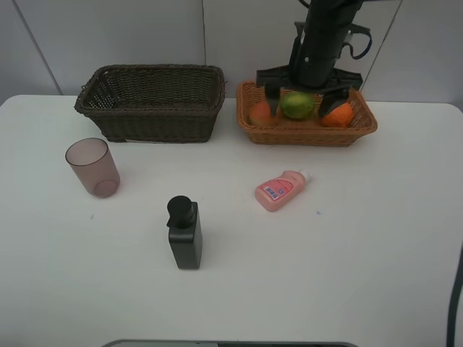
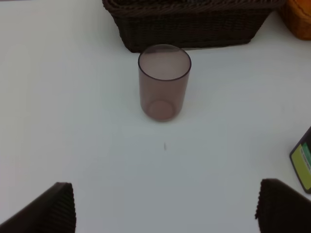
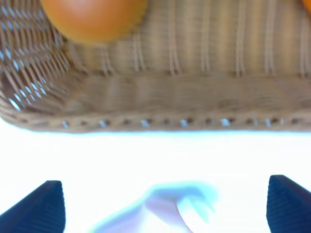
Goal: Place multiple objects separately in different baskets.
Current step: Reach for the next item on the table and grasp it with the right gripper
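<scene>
The light tan basket (image 1: 307, 133) at the back right holds the reddish-orange fruit (image 1: 258, 113), the green oval fruit (image 1: 297, 105) and the orange (image 1: 338, 116). My right gripper (image 1: 302, 95) hangs open over this basket, with a finger on either side of the green fruit and nothing held. Its wrist view shows the open gripper (image 3: 165, 206), the basket wall (image 3: 194, 97) and parts of two fruits. The pink bottle (image 1: 280, 189) lies on the table. The black pump bottle (image 1: 185, 233) stands upright. The purplish cup (image 2: 164, 81) stands before my open left gripper (image 2: 165, 208), well apart from it. The dark brown basket (image 1: 152, 101) holds nothing I can see.
The white table (image 1: 347, 253) carries everything. The dark basket (image 2: 189, 24) stands just behind the cup. The pump bottle's edge (image 2: 303, 162) shows beside my left gripper. The left arm is out of the exterior high view.
</scene>
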Robot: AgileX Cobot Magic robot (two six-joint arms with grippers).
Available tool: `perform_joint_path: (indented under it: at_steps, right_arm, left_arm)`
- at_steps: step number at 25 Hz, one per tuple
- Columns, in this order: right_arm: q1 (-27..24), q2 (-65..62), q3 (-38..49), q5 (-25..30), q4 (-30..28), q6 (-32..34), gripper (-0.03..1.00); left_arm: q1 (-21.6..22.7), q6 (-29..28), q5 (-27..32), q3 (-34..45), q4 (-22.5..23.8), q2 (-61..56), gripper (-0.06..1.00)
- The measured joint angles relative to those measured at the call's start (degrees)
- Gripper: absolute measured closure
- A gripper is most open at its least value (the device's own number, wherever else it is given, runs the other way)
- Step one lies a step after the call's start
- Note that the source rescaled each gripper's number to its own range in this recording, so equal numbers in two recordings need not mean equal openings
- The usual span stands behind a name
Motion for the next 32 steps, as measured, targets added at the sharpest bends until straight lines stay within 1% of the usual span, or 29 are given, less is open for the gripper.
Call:
perform_joint_path:
  at_steps: [2,3,5,7,10,15,21,23,29,32]
  right_arm:
    - [0.0,-1.2,2.4,-0.2,0.4,0.2,0.16]
    - [0.0,-2.2,4.5,-1.3,0.7,0.5,0.16]
    - [0.0,-4.9,9.1,-4.8,1.2,1.9,0.16]
    - [0.0,-8.1,14.7,-9.3,1.7,4.7,0.16]
    - [0.0,-11.3,21.4,-14.0,2.5,9.2,0.16]
    - [0.1,-11.9,27.9,-16.4,2.6,16.3,0.16]
    - [1.5,-11.8,28.7,-20.7,2.6,26.6,0.16]
    - [2.1,-11.0,28.1,-20.9,2.8,28.6,0.16]
    - [4.1,-4.3,22.7,-18.6,4.9,30.2,0.16]
    - [4.6,-1.7,19.5,-16.2,6.1,30.2,0.16]
  left_arm:
    - [0.0,0.0,0.0,0.0,0.0,0.0,-0.01]
    - [0.0,0.0,0.0,0.0,0.0,0.0,-0.01]
    - [0.0,0.0,0.0,0.0,0.0,0.0,-0.01]
    - [0.0,0.0,0.0,0.0,0.0,0.0,-0.01]
    - [0.0,0.0,0.0,0.0,0.0,0.0,-0.01]
    - [0.0,0.0,0.0,0.0,0.0,0.0,-0.01]
    - [0.0,0.0,0.0,0.0,0.0,0.0,-0.01]
    - [0.0,0.0,0.0,0.0,0.0,0.0,-0.01]
    - [0.0,0.0,0.0,0.0,0.0,0.0,-0.01]
    - [0.0,0.0,0.0,0.0,0.0,0.0,-0.01]
